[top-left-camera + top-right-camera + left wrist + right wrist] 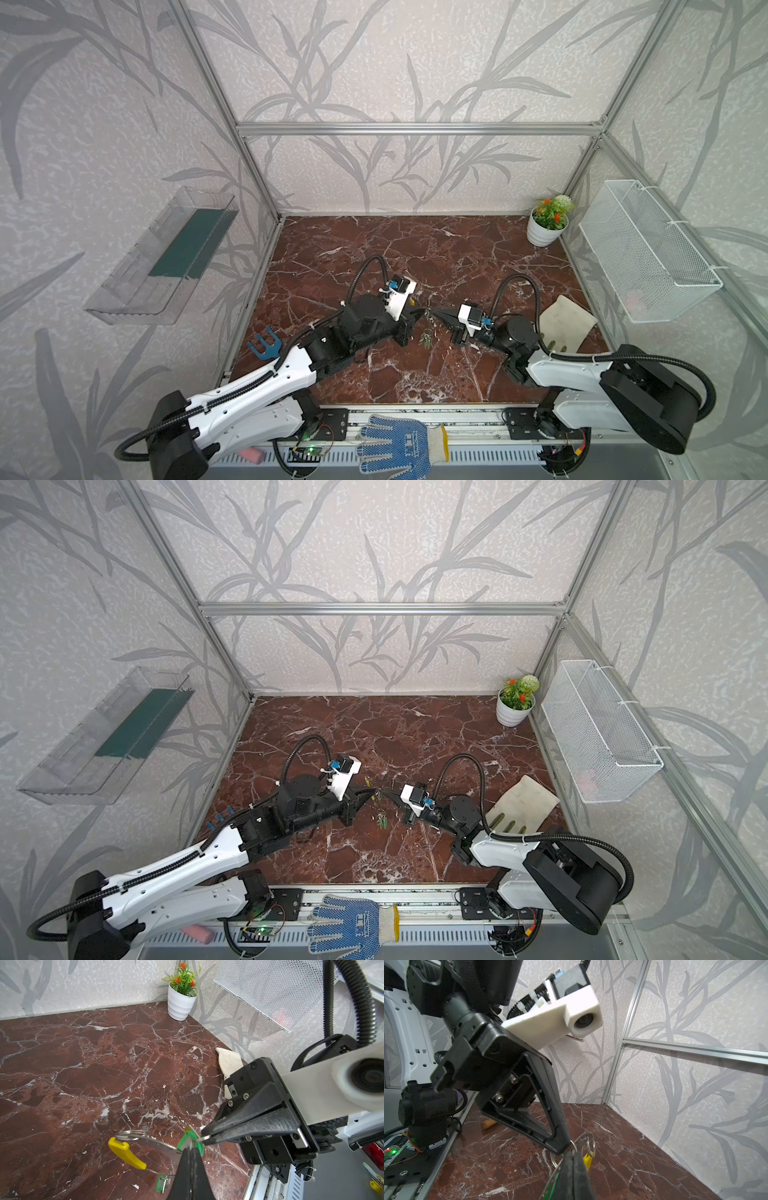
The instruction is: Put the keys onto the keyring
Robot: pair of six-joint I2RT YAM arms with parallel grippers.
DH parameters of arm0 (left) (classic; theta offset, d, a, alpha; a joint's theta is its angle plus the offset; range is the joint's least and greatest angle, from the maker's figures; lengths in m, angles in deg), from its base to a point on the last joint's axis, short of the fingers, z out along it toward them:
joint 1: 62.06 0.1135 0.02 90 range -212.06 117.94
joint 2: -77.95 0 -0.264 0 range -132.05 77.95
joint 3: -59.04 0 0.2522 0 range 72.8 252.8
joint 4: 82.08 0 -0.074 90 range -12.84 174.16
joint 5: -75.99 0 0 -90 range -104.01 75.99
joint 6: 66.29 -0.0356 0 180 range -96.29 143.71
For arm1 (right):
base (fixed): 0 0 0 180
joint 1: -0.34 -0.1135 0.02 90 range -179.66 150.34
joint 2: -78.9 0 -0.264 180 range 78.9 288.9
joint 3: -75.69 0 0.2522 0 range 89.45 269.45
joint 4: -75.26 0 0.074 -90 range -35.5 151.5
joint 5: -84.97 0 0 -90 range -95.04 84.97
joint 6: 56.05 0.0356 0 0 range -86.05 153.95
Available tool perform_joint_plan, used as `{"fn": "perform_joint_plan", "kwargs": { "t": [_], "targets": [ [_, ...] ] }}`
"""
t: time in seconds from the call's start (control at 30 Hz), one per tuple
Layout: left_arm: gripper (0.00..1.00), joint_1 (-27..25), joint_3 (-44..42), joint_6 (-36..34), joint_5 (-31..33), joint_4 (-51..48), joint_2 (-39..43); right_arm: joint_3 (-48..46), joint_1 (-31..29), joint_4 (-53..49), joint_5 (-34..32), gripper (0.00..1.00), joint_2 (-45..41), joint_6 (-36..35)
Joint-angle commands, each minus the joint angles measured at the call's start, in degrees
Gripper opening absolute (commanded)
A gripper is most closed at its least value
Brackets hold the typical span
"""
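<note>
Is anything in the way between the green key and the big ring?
Nothing visible is. The left pincer pinches the keyring, and the right pincer pinches the small loop of the green key right beside it. Whether the key is already threaded on is unclear.

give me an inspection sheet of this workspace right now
surface: red marble tabletop, no spills seen
job's things: keyring held between both grippers, yellow sleeve showing; green keys dangle from it
clutter: beige cloth, blue fork tool, potted plant, dotted glove on front rail
grippers: left gripper fingers shut on keyring; right gripper fingers shut, it seems on a key's small ring
cables: black conduits loop above both arms, clear of the keys
surroundings: clear wall tray, wire basket, leaf-patterned walls
</note>
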State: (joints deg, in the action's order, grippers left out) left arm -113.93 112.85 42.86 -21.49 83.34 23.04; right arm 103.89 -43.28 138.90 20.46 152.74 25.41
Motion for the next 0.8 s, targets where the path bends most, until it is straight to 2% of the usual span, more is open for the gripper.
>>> {"fn": "perform_joint_plan", "kwargs": {
  "t": [0.0, 0.77],
  "targets": [
    [0.0, -0.18, 1.5, 0.43, 1.25, 0.63, 0.15, -0.64, -0.59, 3.19, -0.13, 0.0, -0.72, -0.62],
    [0.0, -0.21, 1.18, 0.35, 1.53, 0.6, -0.27, -1.03, -0.77, 3.19, -1.91, 0.0, -1.51, -1.18]
  ]
}}
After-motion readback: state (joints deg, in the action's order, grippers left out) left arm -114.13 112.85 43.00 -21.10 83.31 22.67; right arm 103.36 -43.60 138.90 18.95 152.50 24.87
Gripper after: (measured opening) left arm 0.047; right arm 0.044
